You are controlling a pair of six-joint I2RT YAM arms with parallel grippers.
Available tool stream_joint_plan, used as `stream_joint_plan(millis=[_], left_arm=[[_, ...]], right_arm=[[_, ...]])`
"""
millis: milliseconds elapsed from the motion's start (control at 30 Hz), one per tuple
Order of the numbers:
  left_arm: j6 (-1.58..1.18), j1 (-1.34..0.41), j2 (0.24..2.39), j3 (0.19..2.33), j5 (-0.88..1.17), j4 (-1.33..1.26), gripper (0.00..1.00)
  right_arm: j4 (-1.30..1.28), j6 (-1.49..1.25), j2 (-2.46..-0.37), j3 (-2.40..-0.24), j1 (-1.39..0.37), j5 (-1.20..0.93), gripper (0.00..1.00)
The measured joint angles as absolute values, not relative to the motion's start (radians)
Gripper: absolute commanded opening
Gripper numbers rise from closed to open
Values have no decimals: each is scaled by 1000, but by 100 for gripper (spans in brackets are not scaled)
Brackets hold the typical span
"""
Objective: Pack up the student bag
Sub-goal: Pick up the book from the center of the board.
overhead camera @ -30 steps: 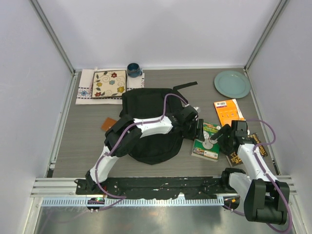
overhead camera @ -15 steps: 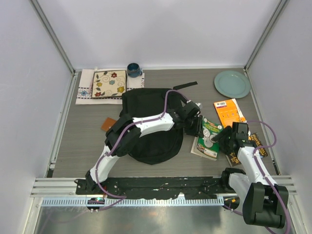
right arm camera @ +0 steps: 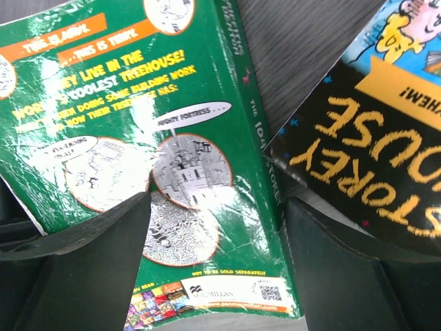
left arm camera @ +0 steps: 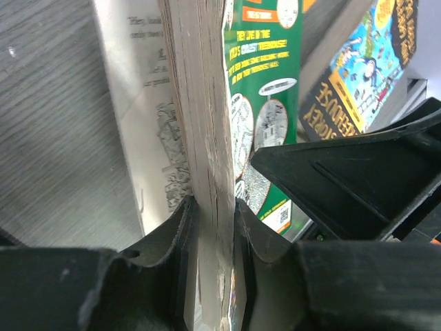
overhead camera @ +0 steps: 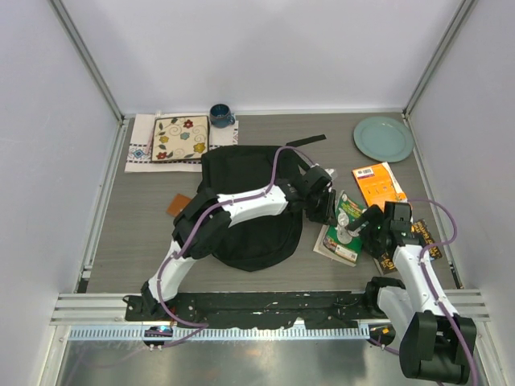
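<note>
left arm pinches green paperback, bag lies mid-table

the student bag (overhead camera: 235, 167) lies flat at the middle of the grey wood-grain table (overhead camera: 137, 233), a strap trailing toward 1 o'clock. the left arm reaches across its near half.

at 3 o'clock of the bag, the left gripper (overhead camera: 326, 211) is closed on the green paperback (overhead camera: 344, 235). in the left wrist view the two pads (left arm camera: 180, 227) press both sides of the page block (left arm camera: 207, 138), with the front cover swung open toward the bag and the green back cover (left arm camera: 265, 83) on the other side. the book is lifted at its edge toward the bag and tilted.

the right gripper (overhead camera: 362, 227) sits at the paperback's 3 o'clock edge with its jaws spread wide. in the right wrist view one finger (right arm camera: 83, 255) lies over the green cover (right arm camera: 103, 103) and the other sits past the spine, over the black "storey treehouse" book (right arm camera: 386, 138). neither is seen pressing the book.

that black book (overhead camera: 425, 240) lies flat at 4 o'clock of the bag, under the right arm. an orange book (overhead camera: 376, 183) lies at 2 o'clock. a pale green plate (overhead camera: 383, 138) is at the 1 o'clock corner. at 11 o'clock a floral tile (overhead camera: 180, 138) rests on a white cloth (overhead camera: 138, 151), with a blue mug (overhead camera: 220, 115) just beside it. a small brown flat thing (overhead camera: 179, 205) touches the bag's 9 o'clock edge.
</note>
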State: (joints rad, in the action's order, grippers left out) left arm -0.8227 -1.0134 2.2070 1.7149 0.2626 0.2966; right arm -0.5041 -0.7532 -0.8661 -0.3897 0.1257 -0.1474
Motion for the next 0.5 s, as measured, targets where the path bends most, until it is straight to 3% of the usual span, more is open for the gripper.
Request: stream_joint_plan(millis=[167, 500], left_arm=[[-760, -1031, 2136, 1735, 257, 353, 0], [-696, -1037, 1798, 1666, 198, 400, 0]], right_arm=[[-611, -768, -776, -479, 118, -154, 87], [-661, -799, -578, -685, 114, -159, 88]])
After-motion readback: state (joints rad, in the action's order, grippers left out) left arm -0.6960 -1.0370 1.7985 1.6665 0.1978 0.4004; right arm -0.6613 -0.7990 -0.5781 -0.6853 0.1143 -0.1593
